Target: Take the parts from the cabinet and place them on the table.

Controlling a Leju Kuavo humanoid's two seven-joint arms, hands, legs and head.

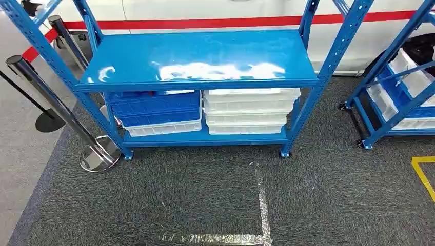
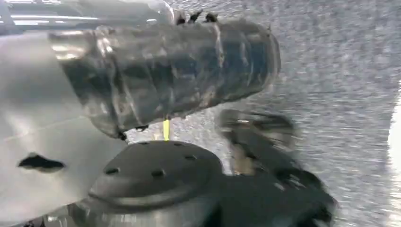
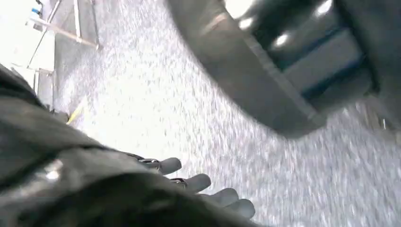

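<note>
Head view: blue cabinet (image 1: 205,61) ahead; right wrist view: robot hand (image 3: 208,187) over carpet.

I'm looking at a glossy bright-blue metal shelving rack (image 1: 200,56) across the upper centre, white glare streaking its top board. Under it, lower left, I've got ribbed blue plastic bins (image 1: 154,107) over a white one; beside them, stacked plain white plastic trays (image 1: 249,110). The speckled dark-grey carpet (image 1: 179,195) carries silvery reflective tape (image 1: 263,205) at bottom centre and yellow tape (image 1: 423,171) at right edge. A red stripe (image 1: 205,23) crosses the white vehicle up top. Chrome stanchion post (image 1: 56,102) at left.
</note>
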